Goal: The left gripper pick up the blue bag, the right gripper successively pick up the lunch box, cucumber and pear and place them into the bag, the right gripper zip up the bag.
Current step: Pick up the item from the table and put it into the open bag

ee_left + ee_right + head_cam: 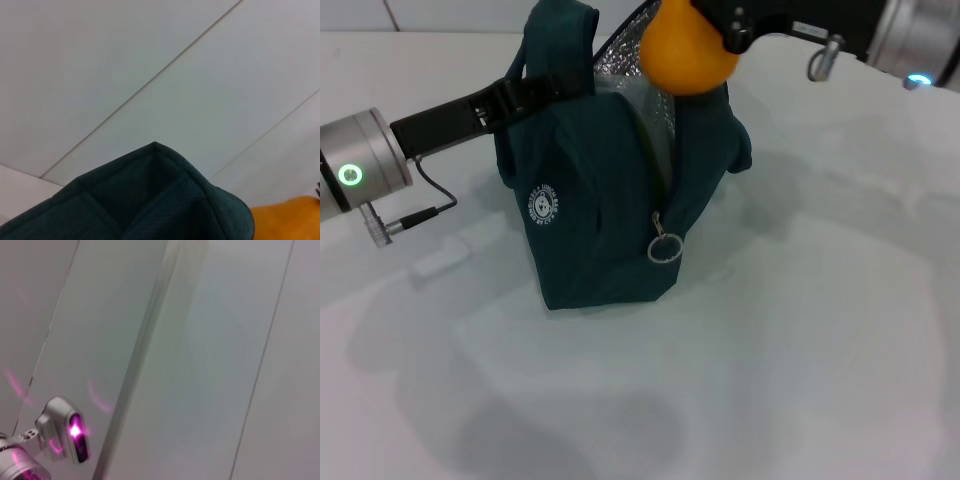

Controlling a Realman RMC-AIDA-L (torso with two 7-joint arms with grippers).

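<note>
pear (686,55) in right gripper (725,35) jaws, tips hidden

Blue bag (610,210): dark teal-blue fabric; crinkled silver foil lining; small round white logo; silver ring zip pull.
Pear (686,48): plain orange-yellow.
My left end effector (525,95): black, on a silver wrist with a round green light.
My right end effector (735,25): black, on a silver wrist.
Surface (800,330): pale grey-white, unpatterned.
</note>
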